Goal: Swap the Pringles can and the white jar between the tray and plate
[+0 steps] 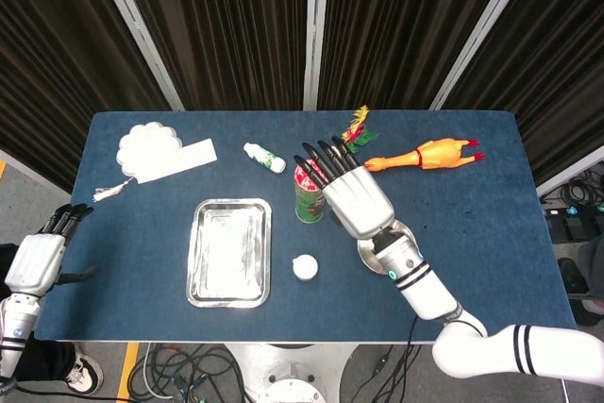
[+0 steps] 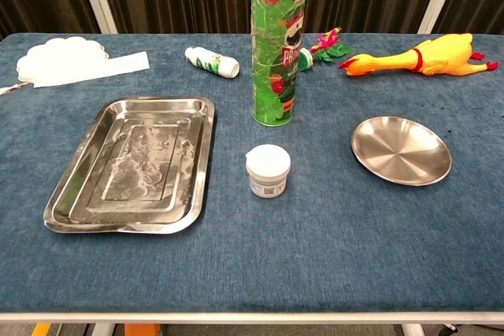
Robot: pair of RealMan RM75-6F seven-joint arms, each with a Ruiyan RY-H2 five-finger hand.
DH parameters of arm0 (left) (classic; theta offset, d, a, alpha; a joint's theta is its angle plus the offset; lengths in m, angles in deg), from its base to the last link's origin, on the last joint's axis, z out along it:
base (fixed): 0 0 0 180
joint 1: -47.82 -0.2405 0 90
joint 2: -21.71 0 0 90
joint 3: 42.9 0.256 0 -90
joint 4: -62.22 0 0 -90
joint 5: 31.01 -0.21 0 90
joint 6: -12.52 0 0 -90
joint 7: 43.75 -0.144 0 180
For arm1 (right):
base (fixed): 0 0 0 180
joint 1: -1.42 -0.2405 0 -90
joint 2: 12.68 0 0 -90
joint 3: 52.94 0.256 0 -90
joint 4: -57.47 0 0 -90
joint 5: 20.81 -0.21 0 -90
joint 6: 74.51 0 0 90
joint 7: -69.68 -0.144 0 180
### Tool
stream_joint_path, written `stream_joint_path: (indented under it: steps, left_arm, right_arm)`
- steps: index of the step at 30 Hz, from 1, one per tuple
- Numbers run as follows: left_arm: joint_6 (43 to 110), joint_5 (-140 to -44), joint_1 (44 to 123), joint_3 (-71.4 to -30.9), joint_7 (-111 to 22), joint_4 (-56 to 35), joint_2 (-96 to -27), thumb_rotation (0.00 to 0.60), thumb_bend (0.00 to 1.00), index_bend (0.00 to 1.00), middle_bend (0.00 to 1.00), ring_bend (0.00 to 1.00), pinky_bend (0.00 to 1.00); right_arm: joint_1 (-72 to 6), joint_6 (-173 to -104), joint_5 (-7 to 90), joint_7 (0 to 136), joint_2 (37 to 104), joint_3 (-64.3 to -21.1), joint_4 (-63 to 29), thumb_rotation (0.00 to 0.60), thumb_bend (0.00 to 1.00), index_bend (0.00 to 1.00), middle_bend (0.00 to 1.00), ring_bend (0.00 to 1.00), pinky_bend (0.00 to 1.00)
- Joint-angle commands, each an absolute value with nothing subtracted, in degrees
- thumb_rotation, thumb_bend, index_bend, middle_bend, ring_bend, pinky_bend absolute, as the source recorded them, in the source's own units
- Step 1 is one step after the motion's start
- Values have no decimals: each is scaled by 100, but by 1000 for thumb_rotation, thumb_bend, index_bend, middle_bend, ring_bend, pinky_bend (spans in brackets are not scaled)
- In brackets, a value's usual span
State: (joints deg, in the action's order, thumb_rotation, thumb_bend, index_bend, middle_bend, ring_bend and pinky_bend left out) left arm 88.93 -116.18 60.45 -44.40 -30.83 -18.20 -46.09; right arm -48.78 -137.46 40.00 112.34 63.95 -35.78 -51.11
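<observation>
Pringles can (image 2: pixel 278 51): green tube with a red top, standing upright on the blue table (image 2: pixel 331 257), between the tray and the plate, on neither. Long axis vertical.

White jar (image 2: pixel 268 171): short, lidded, upright on the table just in front of the can, a little apart from it, also on neither dish.

Tray (image 2: pixel 71 194): rectangular steel, holding nothing, to the robot's left of both items.

Plate (image 2: pixel 429 171): round steel, holding nothing, to the robot's right of both. In the head view it is partly covered by the right forearm.

Right hand (image 1: pixel 351 191): raised above the table, fingers spread and extended, gripping nothing. In the head view it overlaps the can's right side; height above it cannot be told. The can lies immediately to its left and below, the jar nearer the robot and lower. This is the nearer hand to both items by a wide margin.

Left hand (image 1: pixel 36 259): off the table's left edge, well apart from everything, holding nothing; fingers seem to lie together and roughly straight.

Judgement: neither item sits in its destination yet. The upright can calls for a side-on grasp around its body.

Other stock, far edge: small bottle (image 2: pixel 213 61) lying down, rubber chicken (image 2: pixel 417 57), white fan (image 2: pixel 67 60), feathered toy (image 2: pixel 324 45).
</observation>
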Motion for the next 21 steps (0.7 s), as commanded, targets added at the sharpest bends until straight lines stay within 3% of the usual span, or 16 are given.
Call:
stream_joint_path:
  steps: [1, 6, 13, 17, 21]
  left_arm:
    - [8869, -11620, 6047, -4426, -3076, -1808, -4612, 600, 91, 108, 87, 44, 312]
    - [8794, -11614, 6046, -4395, -2950, -1781, -4574, 600, 91, 107, 87, 44, 311]
    - [8791, -11602, 6026, -4394, -2853, -1730, -4562, 600, 91, 108, 87, 44, 311]
    - [8780, -11596, 6017, -4392, -2806, -1709, -4549, 600, 90, 108, 87, 44, 311]
    - [8759, -11616, 6036, -4392, -2803, -1709, -4550, 600, 91, 108, 87, 44, 312]
  right_arm:
    - [-5362, -13182, 2824, 11562, 6754, -3499, -4512, 600, 70, 0, 7, 0, 0]
    - [-5721, -12786, 2132, 11530, 6909, -3508, -4148, 600, 69, 0, 14, 0, 0]
    - [-6052, -12763, 1881, 11443, 7154, -3529, -3728, 600, 91, 0, 64, 1, 6]
    - [-6109, -12951, 1986, 11363, 7295, -3589, -3602, 600, 142, 86, 150, 105, 163]
    - [-6060, -13174, 2404, 11107, 7426, -3630, -3444, 600, 189, 319, 326, 291, 416]
